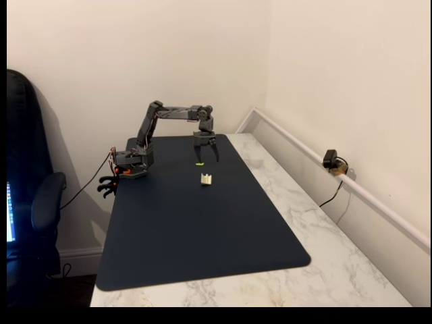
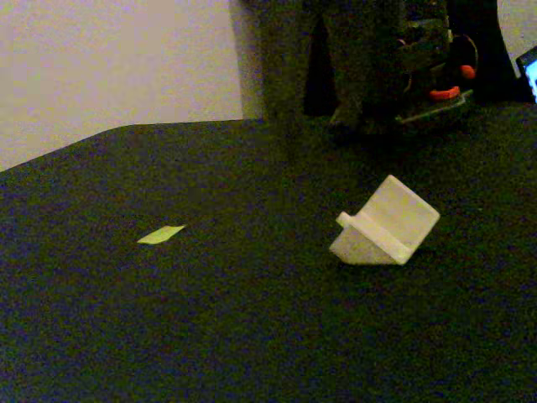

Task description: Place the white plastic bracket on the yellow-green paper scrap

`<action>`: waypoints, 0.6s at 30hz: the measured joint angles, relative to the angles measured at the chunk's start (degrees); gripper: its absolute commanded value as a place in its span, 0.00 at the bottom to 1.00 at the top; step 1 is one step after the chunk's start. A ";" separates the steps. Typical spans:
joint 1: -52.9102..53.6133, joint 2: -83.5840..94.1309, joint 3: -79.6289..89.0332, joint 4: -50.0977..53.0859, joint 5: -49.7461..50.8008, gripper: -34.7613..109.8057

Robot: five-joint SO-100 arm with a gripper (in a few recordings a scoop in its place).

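gripper: fingers spread, empty, hung above mat
white plastic bracket: on mat, just past gripper toward camera, untouched
yellow-green paper scrap: almost under fingertips, apart from bracket

Bracket on mat, apparently just nearer than paper scrap.

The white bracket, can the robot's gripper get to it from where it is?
Probably yes. The white plastic bracket lies alone on the dark mat, nothing covering it, and the open gripper hangs just behind it.
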 measured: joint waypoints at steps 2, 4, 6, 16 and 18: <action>-0.35 -1.32 -0.70 -0.18 0.79 0.50; -1.05 -2.20 -0.88 -0.35 1.76 0.50; -1.58 -2.90 -0.79 -0.62 2.64 0.51; -4.04 -7.91 -0.79 -3.16 6.33 0.52; -4.04 -8.17 -0.79 -3.16 6.94 0.52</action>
